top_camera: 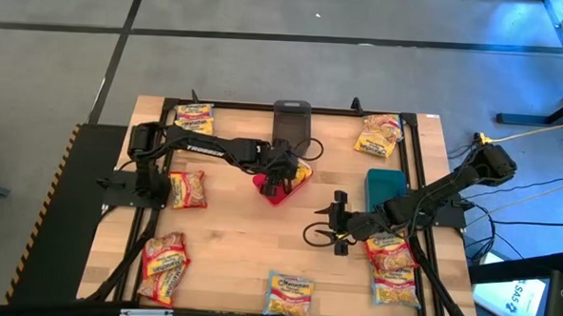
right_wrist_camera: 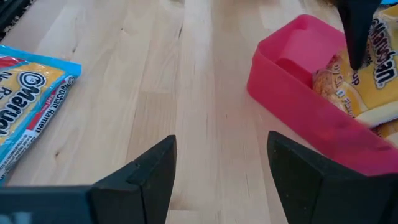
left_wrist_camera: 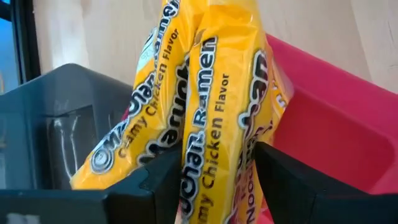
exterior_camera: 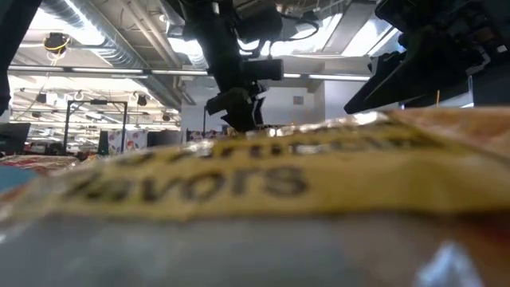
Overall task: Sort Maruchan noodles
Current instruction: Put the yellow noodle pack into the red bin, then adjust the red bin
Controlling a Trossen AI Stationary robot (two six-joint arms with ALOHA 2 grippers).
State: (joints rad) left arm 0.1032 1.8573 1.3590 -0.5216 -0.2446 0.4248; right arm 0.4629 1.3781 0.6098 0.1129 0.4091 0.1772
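Observation:
A red bin (top_camera: 282,187) stands mid-table, with yellow Maruchan packets (top_camera: 302,171) standing on edge in it. My left gripper (top_camera: 279,182) slants down over this bin, open. One Creamy Chicken packet (left_wrist_camera: 205,93) stands between its fingers, and another (left_wrist_camera: 134,118) leans beside it. My right gripper (top_camera: 339,222) hangs open over bare wood to the right of the bin and holds nothing. Its wrist view shows the red bin (right_wrist_camera: 292,81) ahead and a blue-marked packet (right_wrist_camera: 25,99) lying flat. My left gripper (left_wrist_camera: 217,149) has the lower part of the upright packet (left_wrist_camera: 211,174) between its two fingers, which come slanting down from above. I cannot tell whether the fingers touch it. The packet stands on edge in the red bin (left_wrist_camera: 336,106).
A grey bin (top_camera: 291,116) stands at the far edge and a teal bin (top_camera: 385,186) at the right. Loose packets lie at far left (top_camera: 195,116), far right (top_camera: 378,136), left (top_camera: 187,188), near left (top_camera: 163,264), near middle (top_camera: 290,294) and near right (top_camera: 392,250). One packet (exterior_camera: 255,183) fills the lower half of the low view.

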